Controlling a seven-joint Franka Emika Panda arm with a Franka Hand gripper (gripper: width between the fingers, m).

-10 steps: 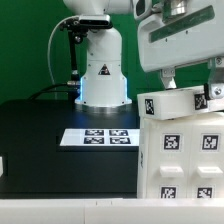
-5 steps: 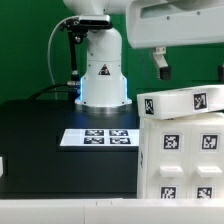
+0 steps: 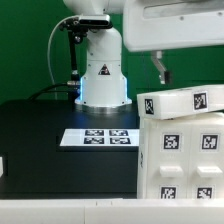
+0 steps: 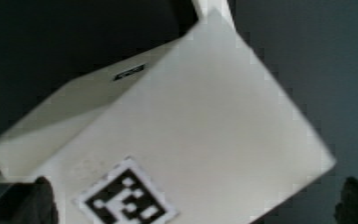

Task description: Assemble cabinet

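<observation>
Black table (image 3: 40, 125), tagged cabinet (image 3: 185, 140) below raised tool (image 3: 160, 68)

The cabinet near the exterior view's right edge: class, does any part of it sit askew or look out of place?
Yes. The top panel lies tilted on the cabinet body, its end toward the exterior view's left lower than the other, not flush. The gripper hangs above it, apart. The marker board lies flat on the table.

marker board (image 3: 96, 138) lies on table (image 3: 40, 130), beside cabinet (image 3: 185, 145).
</observation>
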